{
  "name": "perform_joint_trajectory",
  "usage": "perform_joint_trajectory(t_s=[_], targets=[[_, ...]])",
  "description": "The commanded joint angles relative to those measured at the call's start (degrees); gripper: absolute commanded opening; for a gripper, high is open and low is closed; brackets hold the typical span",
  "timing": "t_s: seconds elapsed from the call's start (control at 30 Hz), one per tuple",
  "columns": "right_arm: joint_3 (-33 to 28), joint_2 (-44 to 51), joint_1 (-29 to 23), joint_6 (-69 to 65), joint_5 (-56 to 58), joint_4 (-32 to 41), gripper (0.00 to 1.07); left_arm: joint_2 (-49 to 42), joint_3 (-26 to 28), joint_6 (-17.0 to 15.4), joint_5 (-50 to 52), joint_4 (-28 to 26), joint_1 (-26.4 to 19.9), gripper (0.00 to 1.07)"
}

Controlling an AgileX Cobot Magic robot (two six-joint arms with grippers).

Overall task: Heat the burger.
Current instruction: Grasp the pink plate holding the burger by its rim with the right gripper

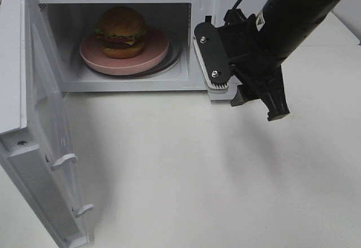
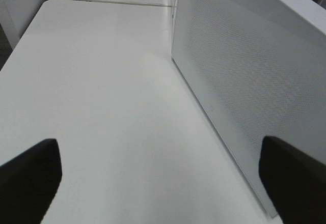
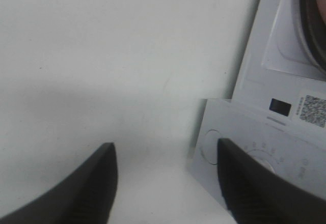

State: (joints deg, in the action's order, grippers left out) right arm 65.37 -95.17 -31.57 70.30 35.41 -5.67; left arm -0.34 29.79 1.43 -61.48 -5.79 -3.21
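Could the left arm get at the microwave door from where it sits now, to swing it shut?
Probably yes. The left gripper is open and empty, and its wrist view shows the door close alongside, with only bare table between. The right gripper is over by the control panel, away from the door.

burger (image 1: 121, 32) x1 | pink plate (image 1: 148, 60) x1 | microwave (image 1: 203, 84) x1, door (image 1: 48, 141) x1, hanging open | table (image 1: 203, 180) x1 | grippers x2: right gripper (image 1: 243, 84), left gripper (image 2: 163, 175) | QR sticker (image 3: 312, 110) x1
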Motion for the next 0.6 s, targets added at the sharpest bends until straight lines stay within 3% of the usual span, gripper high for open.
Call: perform_joint_trajectory(t_s=[0.03, 0.13, 0.4, 0.6], targets=[[0.3, 0.5, -1.8, -2.8, -2.4, -4.1, 0.79, -1.0, -0.1, -0.1, 0.0, 0.0, -0.2, 0.98], [0.3, 0.5, -3.0, -3.3, -4.5, -5.8, 0.86, -1.0, -0.1, -0.1, 0.0, 0.0, -0.2, 0.98], [1.1, -1.4, -7.2, -10.7, -12.4, -13.1, 0.86, -1.0, -0.1, -0.1, 0.0, 0.0, -0.2, 0.98], [4.8, -5.0, -8.3, -11.1, -12.3, -13.8, 0.85, -1.0, -0.1, -0.1, 0.0, 0.0, -0.2, 0.98]])
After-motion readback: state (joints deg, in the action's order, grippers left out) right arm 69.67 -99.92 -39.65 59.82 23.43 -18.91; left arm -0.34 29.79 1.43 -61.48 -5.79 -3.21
